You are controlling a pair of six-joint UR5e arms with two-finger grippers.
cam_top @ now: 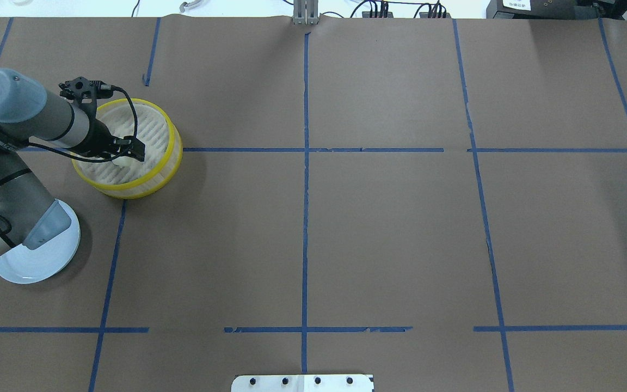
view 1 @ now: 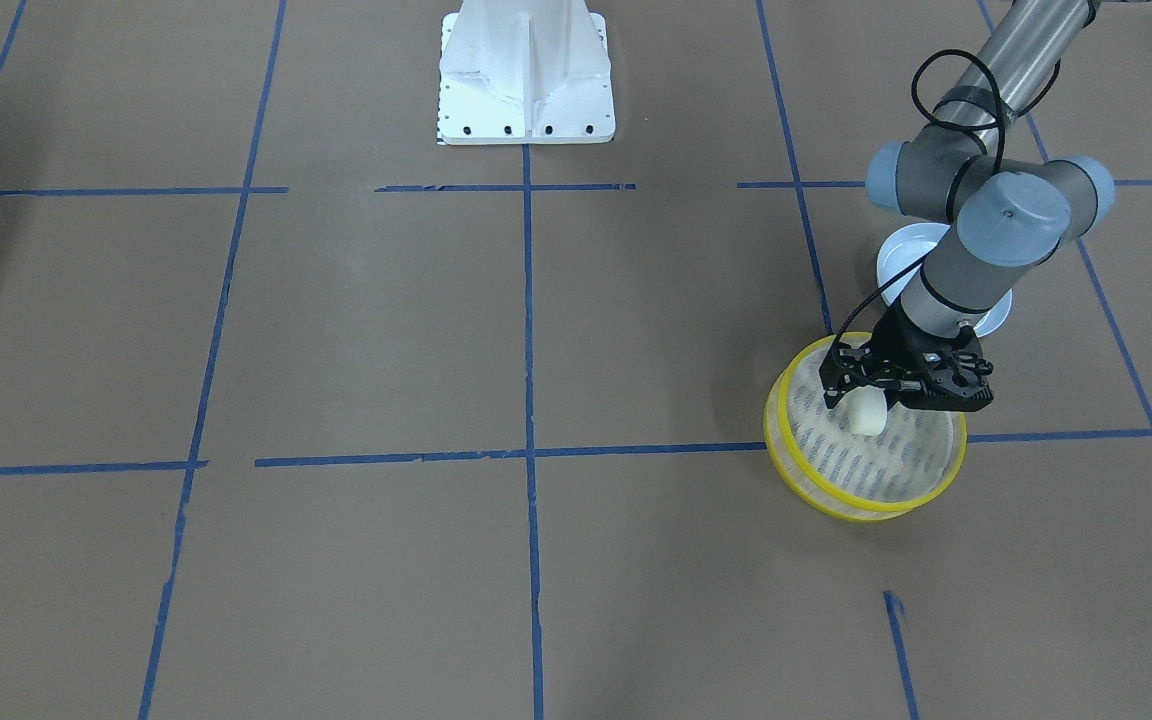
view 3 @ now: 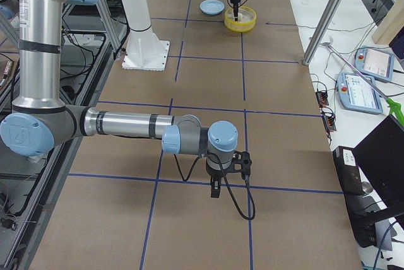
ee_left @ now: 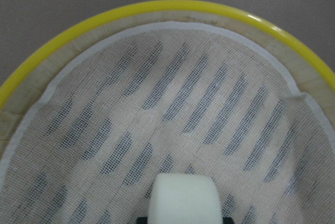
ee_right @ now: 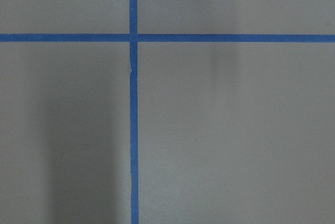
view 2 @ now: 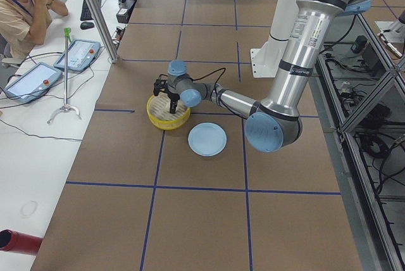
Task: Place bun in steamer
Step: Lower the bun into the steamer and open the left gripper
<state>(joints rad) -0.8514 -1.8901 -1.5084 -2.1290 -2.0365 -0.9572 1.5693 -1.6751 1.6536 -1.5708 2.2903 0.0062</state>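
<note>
My left gripper (view 1: 864,398) is opening around the bun (view 1: 867,412), a small cream-white lump, inside the rim of the steamer (view 1: 876,505). In the left wrist view the bun (ee_left: 183,198) sits at the bottom edge over the steamer's slatted mesh floor (ee_left: 172,103). I cannot tell whether it touches the floor. From overhead the bun (cam_top: 122,160) shows below the gripper (cam_top: 126,153), near the basket's middle (cam_top: 147,185). My right gripper (view 3: 215,189) hangs over bare table far from the steamer. It is open.
A pale blue plate (cam_top: 36,267) lies on the table close to the steamer, partly under my left arm's elbow. The white robot base (view 1: 526,80) stands at the table's middle edge. An operator (view 2: 19,5) sits past a metal pole (view 2: 95,11).
</note>
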